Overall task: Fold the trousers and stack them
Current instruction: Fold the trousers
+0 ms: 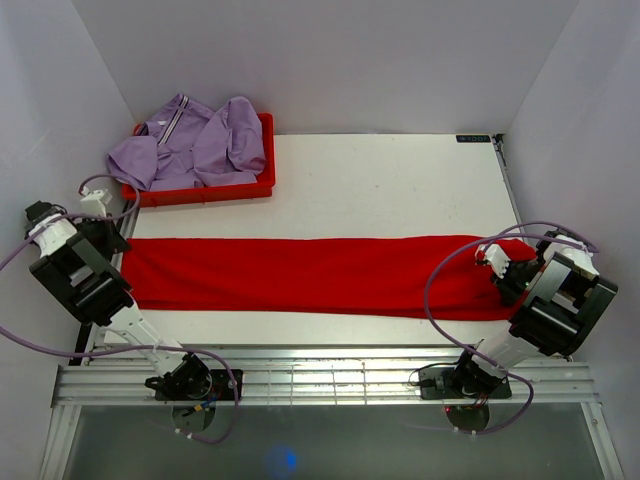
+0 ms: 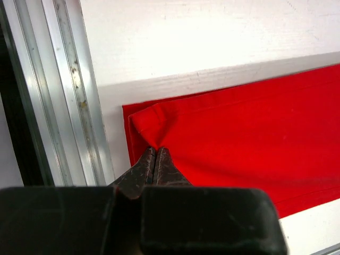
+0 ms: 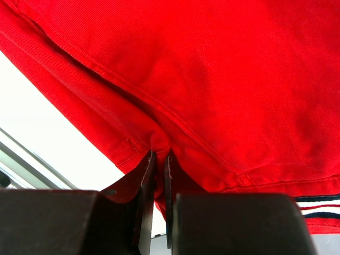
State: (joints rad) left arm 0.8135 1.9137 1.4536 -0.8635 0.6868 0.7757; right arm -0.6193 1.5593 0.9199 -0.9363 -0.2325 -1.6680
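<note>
Red trousers point(image 1: 320, 275) lie folded lengthwise in a long strip across the white table. My left gripper point(image 1: 112, 243) is at the strip's left end, shut on a pinch of the cloth near the hem corner point(image 2: 155, 147). My right gripper point(image 1: 507, 272) is at the right end, shut on a fold of the waist point(image 3: 160, 151), where a striped band point(image 3: 319, 210) shows. The left end of the red trousers point(image 2: 244, 138) is held a little off the table beside the rail.
A red bin point(image 1: 205, 188) at the back left holds a lilac garment point(image 1: 195, 145). An aluminium rail point(image 2: 69, 95) runs along the table's left edge and another frame point(image 1: 320, 380) along the front. White walls enclose the table on three sides.
</note>
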